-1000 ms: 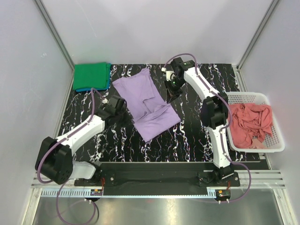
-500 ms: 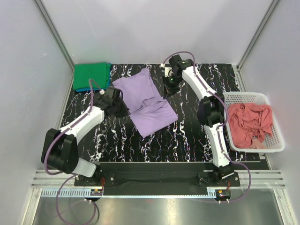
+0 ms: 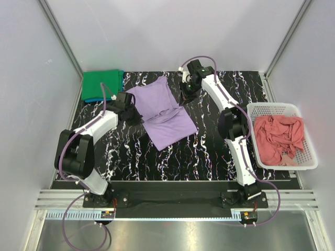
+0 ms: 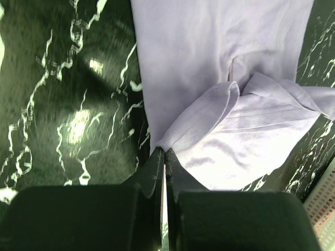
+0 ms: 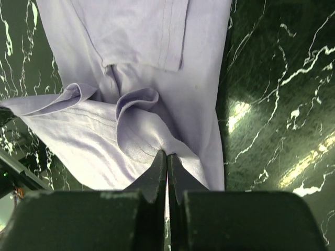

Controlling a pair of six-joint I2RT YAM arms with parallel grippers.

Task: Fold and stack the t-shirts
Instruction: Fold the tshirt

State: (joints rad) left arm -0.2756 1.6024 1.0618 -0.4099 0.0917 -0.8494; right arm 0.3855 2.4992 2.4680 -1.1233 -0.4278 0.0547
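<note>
The light purple t-shirt (image 3: 162, 112) lies on the black marbled table, its near half lifted and folding toward the far half. My left gripper (image 3: 134, 116) is shut on its left edge; in the left wrist view the jaws (image 4: 164, 151) pinch the cloth (image 4: 209, 78). My right gripper (image 3: 183, 101) is shut on the right edge; in the right wrist view the jaws (image 5: 167, 153) pinch a fold of the shirt (image 5: 131, 68). A folded bright green t-shirt (image 3: 102, 84) lies on a blue one (image 3: 94, 99) at the far left. The salmon pink t-shirt (image 3: 277, 138) is crumpled in the basket.
The white lattice basket (image 3: 309, 157) stands at the table's right edge. Aluminium frame posts and white walls enclose the table. The arm bases sit on a black rail along the near edge.
Both grippers moved toward the far side, carrying the purple shirt's near half up and over; the fold has progressed and the shirt's near edge sits farther back.
</note>
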